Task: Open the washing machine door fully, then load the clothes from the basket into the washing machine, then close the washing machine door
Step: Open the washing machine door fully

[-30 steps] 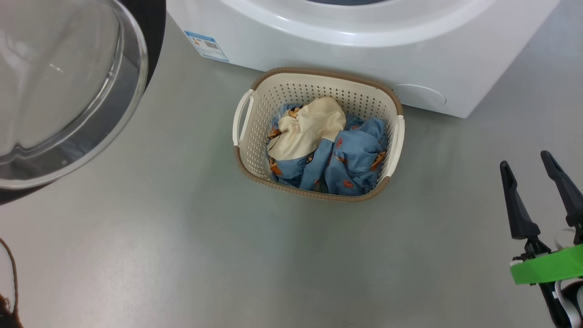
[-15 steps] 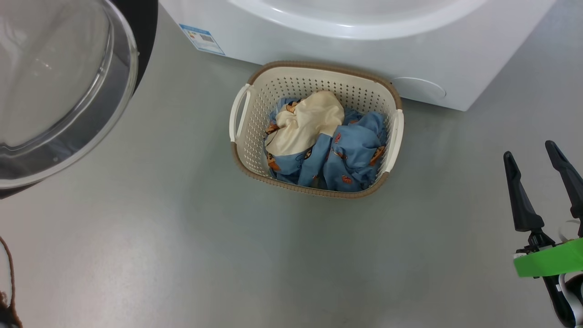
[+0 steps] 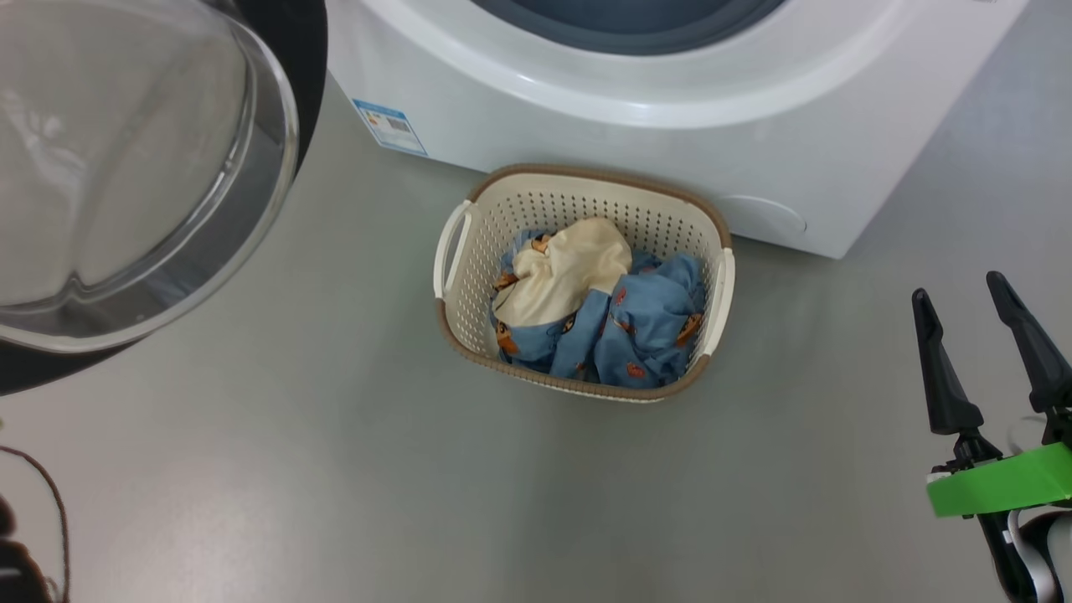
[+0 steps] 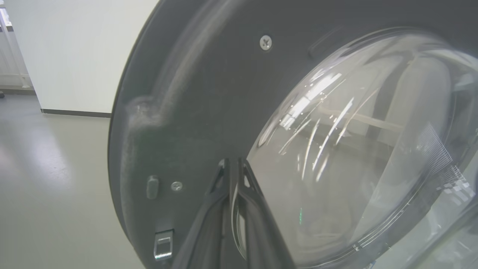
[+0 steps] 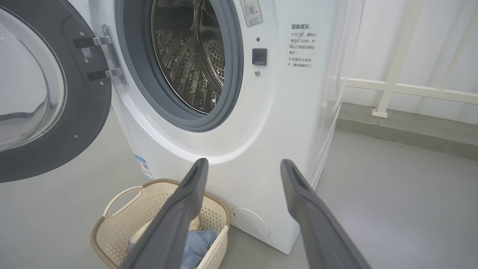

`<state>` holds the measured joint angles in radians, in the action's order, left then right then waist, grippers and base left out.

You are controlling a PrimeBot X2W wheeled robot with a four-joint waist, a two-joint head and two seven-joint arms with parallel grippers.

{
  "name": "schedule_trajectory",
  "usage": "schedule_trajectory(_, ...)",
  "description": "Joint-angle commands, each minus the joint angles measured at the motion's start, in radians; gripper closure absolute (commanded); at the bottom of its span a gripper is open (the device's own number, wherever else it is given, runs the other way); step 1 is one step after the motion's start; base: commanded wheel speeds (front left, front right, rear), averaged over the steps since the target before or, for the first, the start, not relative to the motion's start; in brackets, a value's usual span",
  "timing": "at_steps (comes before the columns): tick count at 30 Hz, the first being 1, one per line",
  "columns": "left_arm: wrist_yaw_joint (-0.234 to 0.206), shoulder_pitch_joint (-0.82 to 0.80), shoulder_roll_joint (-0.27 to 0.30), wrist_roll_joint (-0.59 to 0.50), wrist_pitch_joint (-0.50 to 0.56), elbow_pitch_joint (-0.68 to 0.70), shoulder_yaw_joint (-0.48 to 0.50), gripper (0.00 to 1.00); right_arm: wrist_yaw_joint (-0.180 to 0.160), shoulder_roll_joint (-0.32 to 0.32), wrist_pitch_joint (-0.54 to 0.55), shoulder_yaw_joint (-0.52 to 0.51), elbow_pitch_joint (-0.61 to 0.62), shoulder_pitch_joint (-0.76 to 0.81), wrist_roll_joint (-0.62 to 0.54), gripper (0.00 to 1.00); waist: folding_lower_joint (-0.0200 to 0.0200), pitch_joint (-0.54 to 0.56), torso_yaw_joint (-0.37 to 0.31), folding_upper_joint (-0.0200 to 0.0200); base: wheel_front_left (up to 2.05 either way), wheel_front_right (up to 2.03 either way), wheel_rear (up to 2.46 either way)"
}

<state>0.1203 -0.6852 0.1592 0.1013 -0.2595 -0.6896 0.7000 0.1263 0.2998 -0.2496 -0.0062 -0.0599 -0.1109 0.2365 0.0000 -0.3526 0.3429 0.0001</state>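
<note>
The washing machine door [image 3: 126, 167] hangs wide open at the left, its clear glass bowl facing me. In the left wrist view my left gripper [image 4: 233, 162] is shut and empty, tips close to the door's [image 4: 194, 93] dark inner face beside the bowl. The white washing machine [image 3: 636, 109] stands behind the basket [image 3: 536, 201], which holds the blue and cream clothes [image 3: 603, 318]. My right gripper [image 3: 957, 286] is open and empty over the floor, right of the basket. In the right wrist view my right gripper [image 5: 243, 161] faces the steel drum [image 5: 190, 56], the basket [image 5: 123, 224] below.
Grey floor [image 3: 335, 469] surrounds the basket. A blue label sticker [image 3: 389, 127] and a round cover [image 3: 766, 216] mark the machine's lower front. A white rail [image 5: 410, 89] runs along the wall to the machine's right. A thin dark cable [image 3: 50, 502] loops at the lower left.
The head camera has tilted, so the basket sits lower in the picture and more of the machine's opening shows. The basket and the clothes look unmoved; my right gripper has risen slightly.
</note>
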Motion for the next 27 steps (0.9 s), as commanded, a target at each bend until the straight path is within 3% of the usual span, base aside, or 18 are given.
schedule_trajectory(1,0.005,0.051,0.041,-0.009,-0.002,0.051,-0.003,1.00,0.004,0.006,-0.012,0.014,0.020,0.024,-0.008,0.00,0.0000,0.031,0.006,-0.0001,0.00,0.00,0.00)
schedule_trajectory(7,0.010,0.179,-0.021,0.020,-0.002,0.198,-0.105,1.00,0.004,-0.014,-0.012,0.008,0.017,0.048,-0.007,0.00,0.0000,0.086,0.005,-0.0001,0.00,0.00,0.00)
schedule_trajectory(10,0.010,0.248,-0.035,0.029,-0.002,0.266,-0.167,0.55,0.004,-0.027,-0.012,0.005,0.018,0.062,-0.008,0.00,0.0000,0.110,-0.001,-0.0001,0.00,0.00,0.00)
schedule_trajectory(12,0.010,0.290,-0.044,0.036,-0.002,0.306,-0.201,0.00,0.004,-0.035,-0.012,0.003,0.018,0.070,-0.008,0.00,0.0000,0.125,-0.009,-0.0001,0.00,0.00,0.00)
schedule_trajectory(19,0.010,0.384,-0.068,0.060,-0.002,0.392,-0.264,0.00,0.004,-0.056,-0.012,-0.006,0.016,0.090,-0.007,0.00,0.0000,0.163,-0.050,-0.0001,0.00,0.00,0.00)
schedule_trajectory(27,0.010,0.484,-0.080,0.081,-0.002,0.462,-0.389,0.00,0.004,-0.085,-0.012,-0.014,0.015,0.109,-0.006,0.00,0.0000,0.192,-0.153,-0.0001,0.00,0.00,0.00)
